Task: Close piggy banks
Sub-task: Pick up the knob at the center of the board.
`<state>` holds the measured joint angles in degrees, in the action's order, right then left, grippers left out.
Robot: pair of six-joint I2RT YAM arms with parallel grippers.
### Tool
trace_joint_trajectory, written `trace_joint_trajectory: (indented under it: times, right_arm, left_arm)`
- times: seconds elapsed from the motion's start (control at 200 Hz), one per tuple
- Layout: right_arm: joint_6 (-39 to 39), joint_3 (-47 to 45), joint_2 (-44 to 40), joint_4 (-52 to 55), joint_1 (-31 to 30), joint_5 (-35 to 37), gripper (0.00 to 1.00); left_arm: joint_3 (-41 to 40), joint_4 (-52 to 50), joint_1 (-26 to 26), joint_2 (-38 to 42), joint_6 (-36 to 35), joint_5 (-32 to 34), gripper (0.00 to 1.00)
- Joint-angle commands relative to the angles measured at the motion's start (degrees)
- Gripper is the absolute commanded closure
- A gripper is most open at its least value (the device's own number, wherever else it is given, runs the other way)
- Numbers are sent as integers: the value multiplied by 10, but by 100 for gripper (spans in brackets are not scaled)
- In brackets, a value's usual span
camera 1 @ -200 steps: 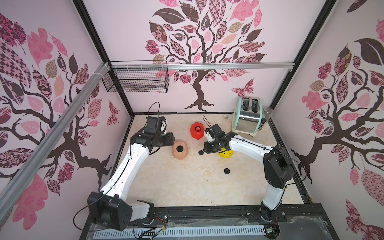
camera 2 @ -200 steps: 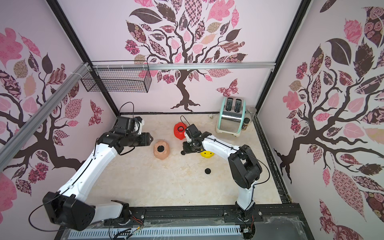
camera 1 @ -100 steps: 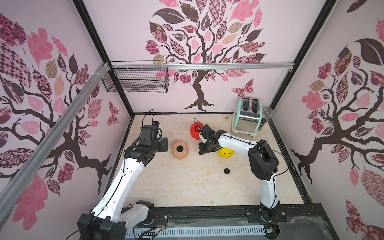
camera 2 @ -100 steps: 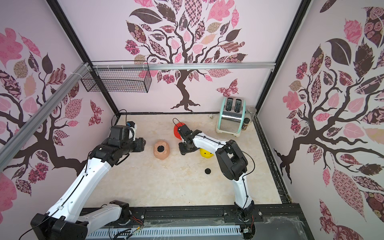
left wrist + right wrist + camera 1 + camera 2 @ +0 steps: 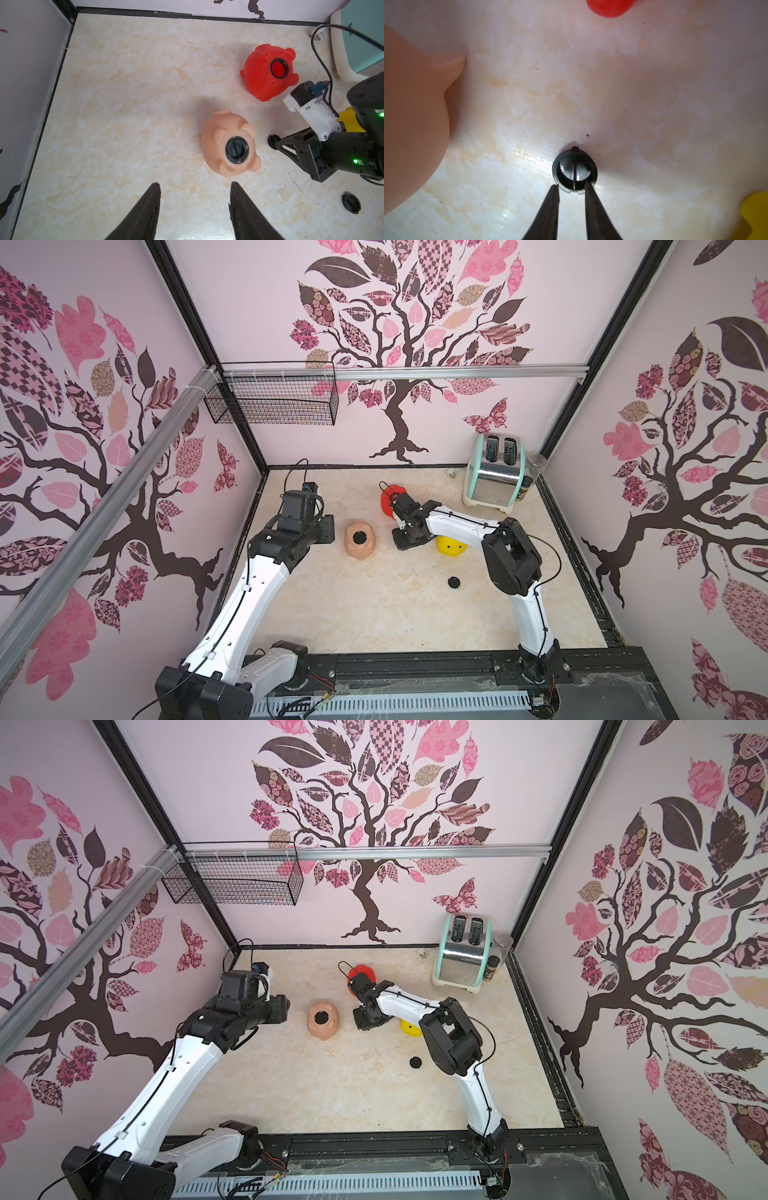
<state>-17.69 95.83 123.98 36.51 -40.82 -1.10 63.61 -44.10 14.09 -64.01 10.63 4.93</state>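
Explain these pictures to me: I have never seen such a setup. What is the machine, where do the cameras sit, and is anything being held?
The machine is two white robot arms mounted along the front of a table, each ending in a two-fingered gripper. The two wide pictures come from one camera head overhead; the two close ones from cameras on the arms' wrists. On the table lie three toy pigs: a peach piggy bank on its back, its belly hole filled by a fitted plug; a red piggy bank with its hole open; a yellow piggy bank half hidden by the right arm. A loose plug lies apart. The left gripper is open and empty. The right gripper, jaws narrowly apart, is down at a third plug; it grips nothing yet.
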Motion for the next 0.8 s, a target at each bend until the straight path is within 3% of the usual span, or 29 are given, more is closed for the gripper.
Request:
trace_joint_trajectory:
  times: [0.0,0.795]
  right_arm:
    - [7,25,14,21,-4,8,75]
    - [18,-4,52,32,-10,55,82]
  left_arm:
    - [1,10,-3,-5,-5,4,44]
    - [1,8,-4,-13,-5,2,44]
